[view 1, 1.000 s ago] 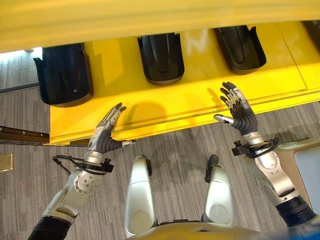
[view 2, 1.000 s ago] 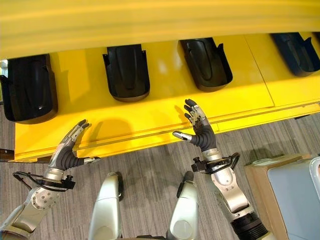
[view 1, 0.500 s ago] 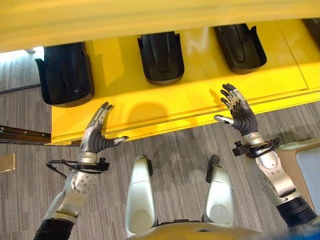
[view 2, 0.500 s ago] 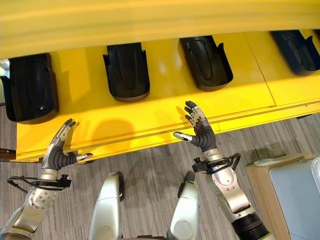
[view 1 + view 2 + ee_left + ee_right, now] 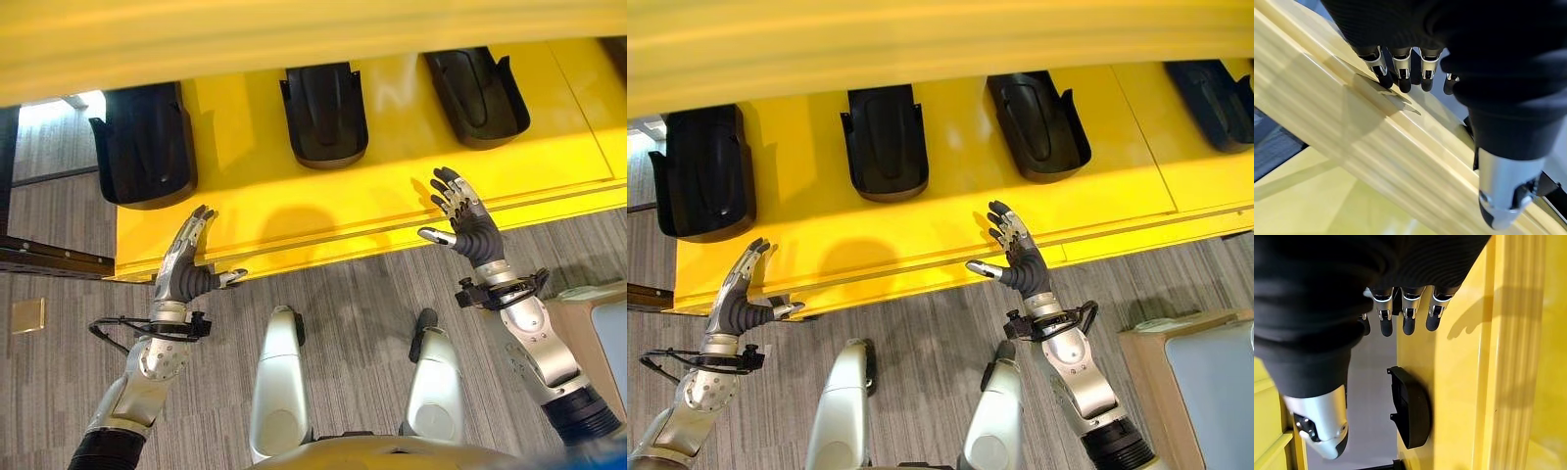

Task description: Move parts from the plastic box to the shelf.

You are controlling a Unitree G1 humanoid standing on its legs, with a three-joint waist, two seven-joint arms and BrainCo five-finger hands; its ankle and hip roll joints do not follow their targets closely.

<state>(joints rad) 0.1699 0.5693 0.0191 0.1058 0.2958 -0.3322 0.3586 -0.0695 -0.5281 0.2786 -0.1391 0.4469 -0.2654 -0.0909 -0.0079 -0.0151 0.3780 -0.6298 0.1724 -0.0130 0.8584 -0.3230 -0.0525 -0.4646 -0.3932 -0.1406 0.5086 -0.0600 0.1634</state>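
- Both hands were empty with fingers straight: the left hand [image 5: 182,269] hung at the yellow shelf's [image 5: 392,186] front edge at 8 o'clock, the right hand [image 5: 464,217] at 3 o'clock.
- Three black parts [image 5: 324,113] lay in a row on the shelf, a fourth at 2 o'clock [image 5: 1222,98].
- Risk, judged: a straight-fingered hand swinging away could clip the shelf edge or nudge a placed part.
- A box corner [image 5: 1205,377] showed at 4 o'clock; its contents could not be told.

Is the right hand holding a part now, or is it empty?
Empty and open. The right hand hovers over the yellow shelf's front edge with fingers straight and spread, thumb out; the black parts lie farther back, untouched.
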